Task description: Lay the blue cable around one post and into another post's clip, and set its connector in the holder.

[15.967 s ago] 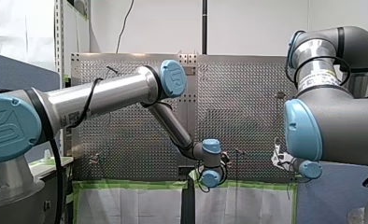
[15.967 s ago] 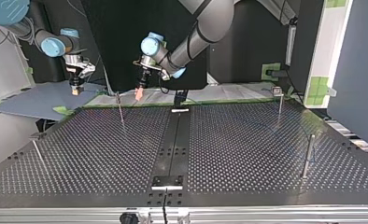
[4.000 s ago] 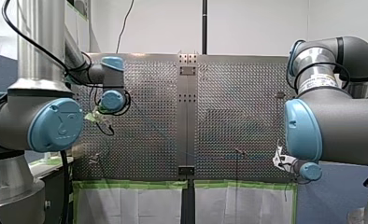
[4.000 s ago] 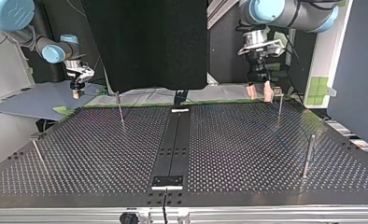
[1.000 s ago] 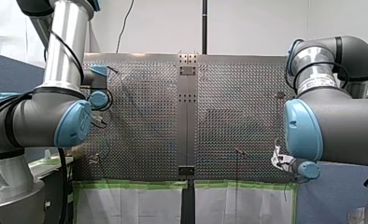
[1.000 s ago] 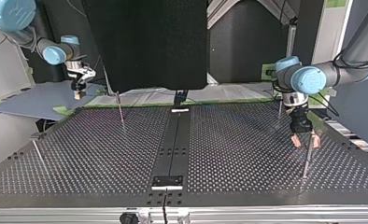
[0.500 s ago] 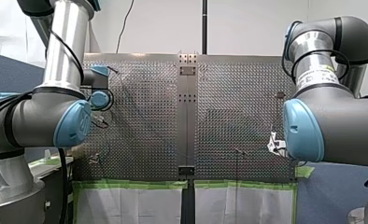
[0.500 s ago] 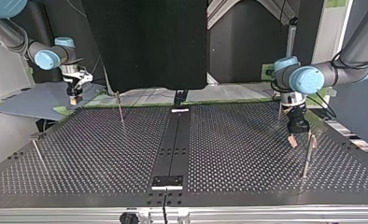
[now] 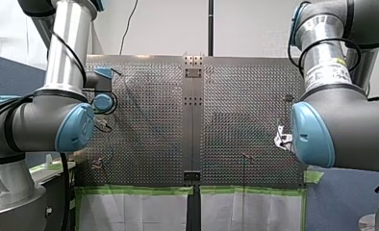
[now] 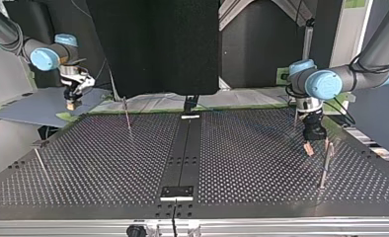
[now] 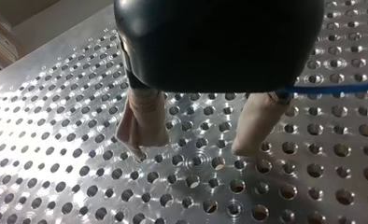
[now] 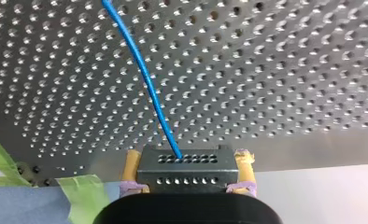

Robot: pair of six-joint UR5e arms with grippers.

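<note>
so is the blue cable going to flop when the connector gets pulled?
Probably floppy: the blue cable is thin and curves gently away from the connector. Likely light, so it should trail wherever my right gripper carries that connector.

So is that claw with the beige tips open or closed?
Open: my left gripper has its beige fingers apart, with only bare perforated table between them.

Perforated worktop point(image 10: 108, 163) seen from across, with a dark centre strip point(image 10: 182, 158). My left gripper point(image 10: 319, 147), at the view's right, hangs low with fingers apart at the top of a metal post point(image 10: 323, 170). My right gripper point(image 10: 71, 103), at the far left, hovers past the worktop's edge over a grey-blue sheet point(image 10: 32, 111). A thin post point(image 10: 128, 118) stands nearby.
</note>
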